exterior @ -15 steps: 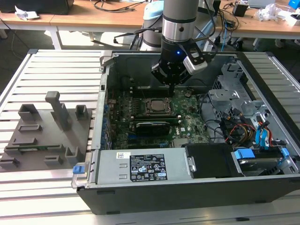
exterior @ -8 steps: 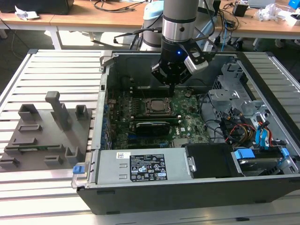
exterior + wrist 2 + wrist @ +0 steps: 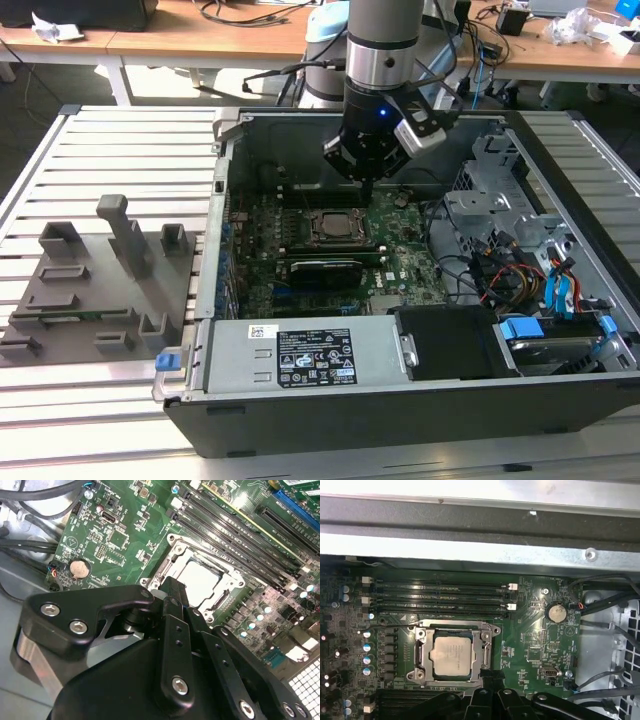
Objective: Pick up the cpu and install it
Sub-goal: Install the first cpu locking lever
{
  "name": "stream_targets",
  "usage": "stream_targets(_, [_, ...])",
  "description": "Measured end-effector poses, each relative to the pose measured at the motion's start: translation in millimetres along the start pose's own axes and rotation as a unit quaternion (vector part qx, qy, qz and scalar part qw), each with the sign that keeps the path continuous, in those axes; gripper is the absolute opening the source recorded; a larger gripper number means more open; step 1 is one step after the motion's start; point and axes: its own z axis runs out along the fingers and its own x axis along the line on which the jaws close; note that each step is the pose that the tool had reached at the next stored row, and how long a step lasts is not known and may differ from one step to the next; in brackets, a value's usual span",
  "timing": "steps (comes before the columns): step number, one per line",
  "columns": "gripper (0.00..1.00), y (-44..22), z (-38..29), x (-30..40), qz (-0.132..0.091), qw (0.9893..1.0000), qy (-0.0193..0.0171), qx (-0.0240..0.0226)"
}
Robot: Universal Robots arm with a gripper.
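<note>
The cpu [image 3: 333,226] [image 3: 200,578] [image 3: 452,655], a silvery-grey square chip, lies flat inside the metal socket frame [image 3: 422,652] on the green motherboard [image 3: 405,255] in the open computer case. My gripper [image 3: 367,188] [image 3: 172,587] [image 3: 489,676] hangs just above the board beside the socket's edge. Its black fingers [image 3: 175,630] meet in a single tip and hold nothing. In both wrist views that tip sits at the socket frame's rim, apart from the chip's top plate.
The case walls [image 3: 225,170] ring the board. A drive cage with cables [image 3: 500,250] stands at the exterior view's right and a power supply [image 3: 300,355] in front. Memory slots [image 3: 445,597] and a coin battery [image 3: 555,612] flank the socket. Grey tray blocks [image 3: 90,290] lie at the left.
</note>
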Motion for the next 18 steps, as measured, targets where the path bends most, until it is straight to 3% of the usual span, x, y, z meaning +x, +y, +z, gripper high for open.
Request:
stream_targets(8, [0.11, 0.0, 0.0, 0.0, -0.009, 1.0000, -0.0005, -0.0005])
stream_targets(9, [0.11, -0.1, -0.1, 0.1, -0.007, 1.0000, -0.0005, -0.0022])
stream_targets(11, [0.11, 0.0, 0.0, 0.0, -0.005, 0.9999, -0.0008, -0.0100])
stream_targets(13, [0.11, 0.0, 0.0, 0.0, -0.005, 0.9999, 0.0000, -0.0108])
stream_targets(14, [0.11, 0.0, 0.1, -0.3, -0.005, 0.9999, 0.0045, -0.0111])
stream_targets(17, [0.11, 0.0, 0.2, -0.6, -0.006, 0.9996, 0.0233, -0.0119])
stream_targets(18, [0.11, -0.1, 0.2, -0.6, -0.006, 0.9996, 0.0258, -0.0120])
